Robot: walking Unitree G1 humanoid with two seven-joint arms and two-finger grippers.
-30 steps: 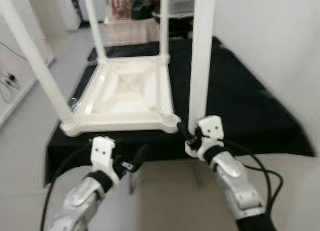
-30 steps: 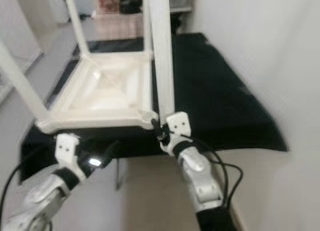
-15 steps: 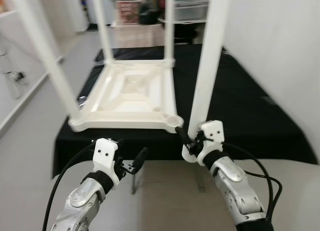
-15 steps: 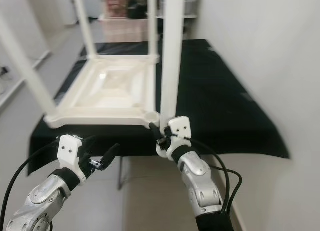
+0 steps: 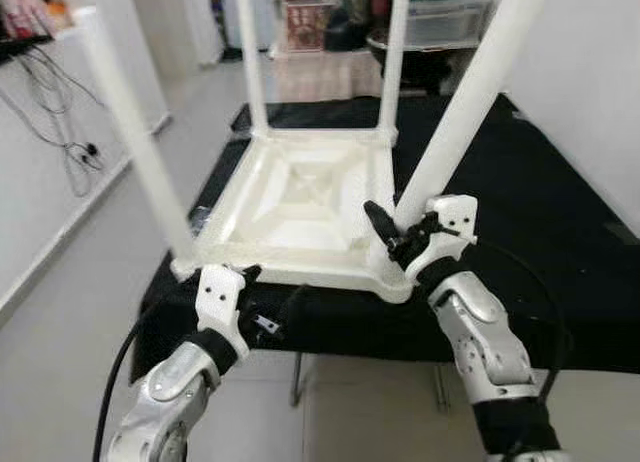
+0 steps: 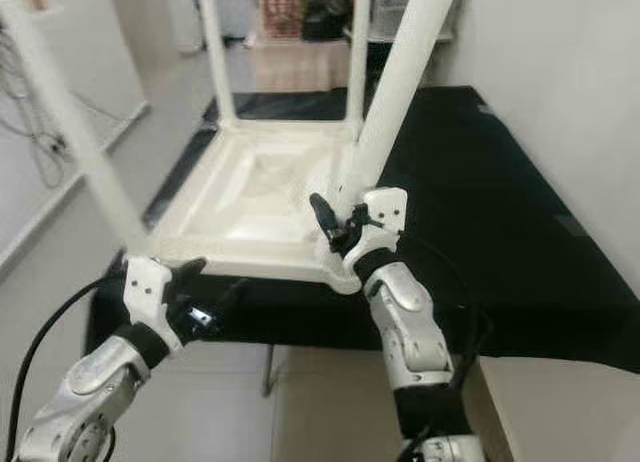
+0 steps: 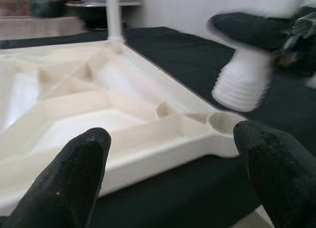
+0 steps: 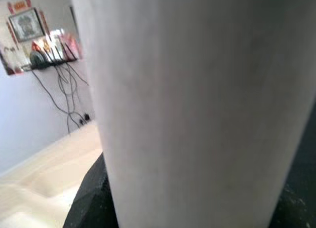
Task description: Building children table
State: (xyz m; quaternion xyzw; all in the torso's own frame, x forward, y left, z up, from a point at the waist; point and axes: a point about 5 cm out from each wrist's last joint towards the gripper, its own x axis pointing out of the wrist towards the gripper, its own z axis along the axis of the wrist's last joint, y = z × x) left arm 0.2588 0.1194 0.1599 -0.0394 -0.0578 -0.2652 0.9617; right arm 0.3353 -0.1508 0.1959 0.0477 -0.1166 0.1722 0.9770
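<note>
Upturned white table (image 5: pixel 300 202) on black cloth (image 5: pixel 540 202), grey floor (image 5: pixel 90 282)

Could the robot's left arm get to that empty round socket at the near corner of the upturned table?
Probably yes: the left gripper hangs open just before the tabletop, facing the empty socket. The tilted leg held above it could crowd the approach.

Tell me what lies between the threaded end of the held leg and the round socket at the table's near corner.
Nothing: in the left wrist view a bare gap separates the leg's threaded end from the socket.
</note>
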